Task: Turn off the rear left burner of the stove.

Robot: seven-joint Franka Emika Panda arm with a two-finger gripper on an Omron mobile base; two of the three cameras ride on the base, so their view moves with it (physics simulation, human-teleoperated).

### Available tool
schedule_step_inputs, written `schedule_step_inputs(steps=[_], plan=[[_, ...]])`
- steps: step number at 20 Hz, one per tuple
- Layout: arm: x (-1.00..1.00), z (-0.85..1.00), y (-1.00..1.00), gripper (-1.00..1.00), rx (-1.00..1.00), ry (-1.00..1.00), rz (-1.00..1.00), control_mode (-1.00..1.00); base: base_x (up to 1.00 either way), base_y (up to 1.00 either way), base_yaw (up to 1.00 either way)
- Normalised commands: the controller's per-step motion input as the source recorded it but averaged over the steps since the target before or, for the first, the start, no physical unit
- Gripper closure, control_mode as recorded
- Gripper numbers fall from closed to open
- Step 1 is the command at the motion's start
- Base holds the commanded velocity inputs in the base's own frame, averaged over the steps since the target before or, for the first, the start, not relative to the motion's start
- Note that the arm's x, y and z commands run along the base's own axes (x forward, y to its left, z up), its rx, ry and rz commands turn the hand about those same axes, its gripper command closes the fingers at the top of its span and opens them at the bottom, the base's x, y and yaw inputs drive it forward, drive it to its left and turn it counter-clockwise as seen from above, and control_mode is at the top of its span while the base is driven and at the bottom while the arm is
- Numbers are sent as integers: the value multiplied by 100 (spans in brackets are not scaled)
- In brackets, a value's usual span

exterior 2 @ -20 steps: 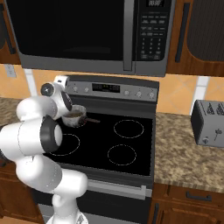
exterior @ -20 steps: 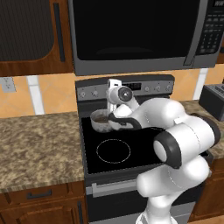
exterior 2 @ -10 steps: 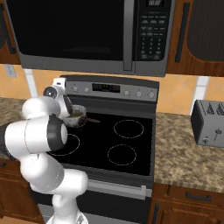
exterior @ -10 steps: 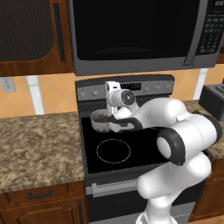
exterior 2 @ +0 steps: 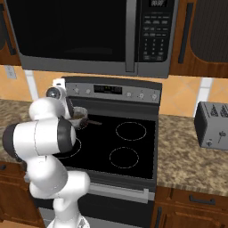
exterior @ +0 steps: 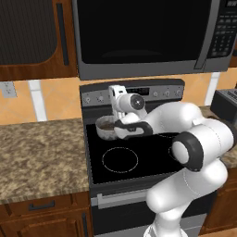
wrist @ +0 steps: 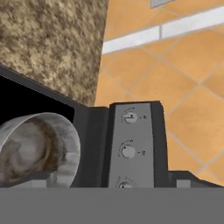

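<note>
The stove is a black glass-top range with a grey back panel. A small steel saucepan stands on the rear left burner and hides it. My gripper hovers above and behind the pan, close to the panel's left end, and its fingers are wide apart. In the hand view, rolled sideways, three round knobs sit in a row on the panel just ahead. Two left knobs lie beside the hand.
A dark microwave hangs right above the stove. Speckled stone counter flanks the left, and a toaster stands on the right counter. The front left ring and both right rings are bare.
The hand has edged slightly left along the back panel towards its left knobs. The saucepan and the base views have stayed put.
</note>
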Motion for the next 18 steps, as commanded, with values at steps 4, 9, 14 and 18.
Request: schedule_step_inputs(steps=[4, 9, 14, 18], plan=[[5, 5, 1, -100, -6, -4, 9, -100, 0, 0, 0], [6, 7, 0, -100, -6, -2, 5, -100, 0, 0, 0], [16, 0, 0, -100, -2, 0, 0, -100, 0, 0, 0], [9, 0, 2, -100, -4, 0, 0, -100, 0, 0, 0]])
